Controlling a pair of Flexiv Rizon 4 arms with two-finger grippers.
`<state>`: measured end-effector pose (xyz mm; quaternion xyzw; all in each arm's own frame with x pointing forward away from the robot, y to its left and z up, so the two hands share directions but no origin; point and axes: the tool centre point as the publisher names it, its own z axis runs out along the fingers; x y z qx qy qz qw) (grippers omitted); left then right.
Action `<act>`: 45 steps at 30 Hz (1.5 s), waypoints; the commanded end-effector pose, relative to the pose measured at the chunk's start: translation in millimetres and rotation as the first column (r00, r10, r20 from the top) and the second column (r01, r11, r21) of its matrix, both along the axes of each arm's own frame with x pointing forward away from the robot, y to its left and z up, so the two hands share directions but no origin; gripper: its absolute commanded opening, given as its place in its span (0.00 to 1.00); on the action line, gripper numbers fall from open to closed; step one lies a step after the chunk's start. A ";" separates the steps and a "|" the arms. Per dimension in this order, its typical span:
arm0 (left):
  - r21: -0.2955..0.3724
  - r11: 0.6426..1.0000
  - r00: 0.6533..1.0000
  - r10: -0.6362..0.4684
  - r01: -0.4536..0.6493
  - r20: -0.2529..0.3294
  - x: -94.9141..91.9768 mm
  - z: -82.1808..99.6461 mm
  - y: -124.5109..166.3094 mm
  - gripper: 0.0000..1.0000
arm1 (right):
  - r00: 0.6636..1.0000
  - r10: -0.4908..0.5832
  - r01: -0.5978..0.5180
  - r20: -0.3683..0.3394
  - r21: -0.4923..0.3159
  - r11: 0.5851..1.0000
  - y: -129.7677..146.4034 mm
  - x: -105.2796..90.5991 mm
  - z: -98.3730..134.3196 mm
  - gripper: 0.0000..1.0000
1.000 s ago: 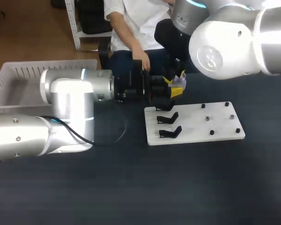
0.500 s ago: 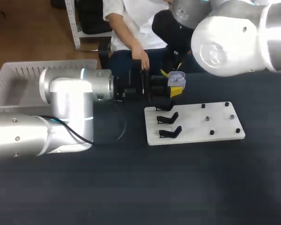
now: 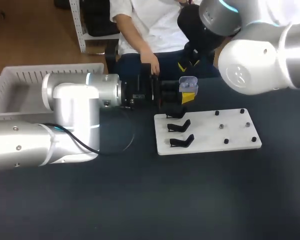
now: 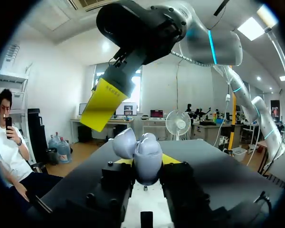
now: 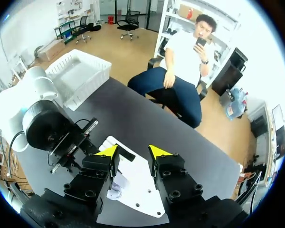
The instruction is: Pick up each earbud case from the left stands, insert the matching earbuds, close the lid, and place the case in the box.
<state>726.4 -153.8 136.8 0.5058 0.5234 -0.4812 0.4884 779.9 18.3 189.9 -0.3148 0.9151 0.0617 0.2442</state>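
A pale translucent earbud case [image 3: 188,82] with its lid up is held just past the board's far left corner by my left gripper [image 3: 188,96], whose fingers are shut on the case's sides. In the left wrist view the case [image 4: 147,159] sits between the yellow tips, lid [image 4: 125,142] tilted back. My right gripper [image 3: 186,64] hangs above and behind the case, open with nothing between its fingers [image 5: 133,152]; one of its yellow fingertips [image 4: 104,104] shows over the case. The white board [image 3: 210,131] carries three black stands [image 3: 179,126], all bare.
Several small dark pieces [image 3: 221,126] sit on the board's right half. A white slatted basket [image 3: 20,82] stands at the table's far left, seen too in the right wrist view as the basket [image 5: 78,76]. Dark tabletop [image 3: 155,200] stretches in front of the board.
My right gripper has lifted up and back, away from the case. The left gripper and the case have stayed where they were.
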 end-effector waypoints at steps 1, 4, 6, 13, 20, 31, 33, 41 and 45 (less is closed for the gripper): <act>-0.005 1.000 1.000 0.007 -0.007 0.005 -1.7 -0.9 -0.2 0.00 | 1.000 -0.013 0.013 -0.005 -0.011 1.000 2.7 0.2 -9.9 0.39; -0.005 1.000 1.000 0.007 -0.007 0.005 -1.7 -0.9 -0.2 0.00 | 1.000 -0.019 0.018 -0.017 -0.015 1.000 -0.3 -2.8 -15.6 0.37; -0.005 1.000 1.000 0.007 -0.007 0.005 -1.7 -0.9 -0.2 0.00 | 1.000 -0.020 0.019 -0.025 -0.016 1.000 -1.7 -6.9 -17.7 0.37; -0.005 1.000 1.000 0.007 -0.007 0.005 -1.7 -0.9 -0.2 0.00 | 0.999 -0.036 0.036 -0.031 -0.005 0.999 -6.6 -26.1 -16.7 0.40; -0.005 1.000 1.000 0.007 -0.007 0.005 -1.7 -0.9 -0.2 0.00 | 0.998 -0.057 0.058 -0.025 0.030 0.998 -9.2 -40.5 -14.0 0.42; -0.011 0.999 0.997 0.050 -0.050 0.051 6.6 15.6 25.3 0.00 | 0.977 -0.174 0.162 0.122 0.104 0.981 -55.5 -68.8 30.5 0.96; -0.013 0.996 0.993 0.091 -0.090 0.076 12.1 25.0 43.9 0.00 | 0.968 -0.200 0.187 0.148 0.100 0.977 -66.8 -77.3 36.1 1.00; 0.030 0.965 0.955 0.253 -0.260 0.152 39.5 46.1 131.2 0.00 | 0.968 -0.225 0.220 0.110 0.053 0.974 -94.2 -101.6 20.1 1.00; 0.036 0.930 0.919 0.353 -0.365 0.177 54.3 53.6 179.6 0.00 | 0.961 -0.264 0.260 0.086 0.056 0.964 -103.0 -112.8 8.3 1.00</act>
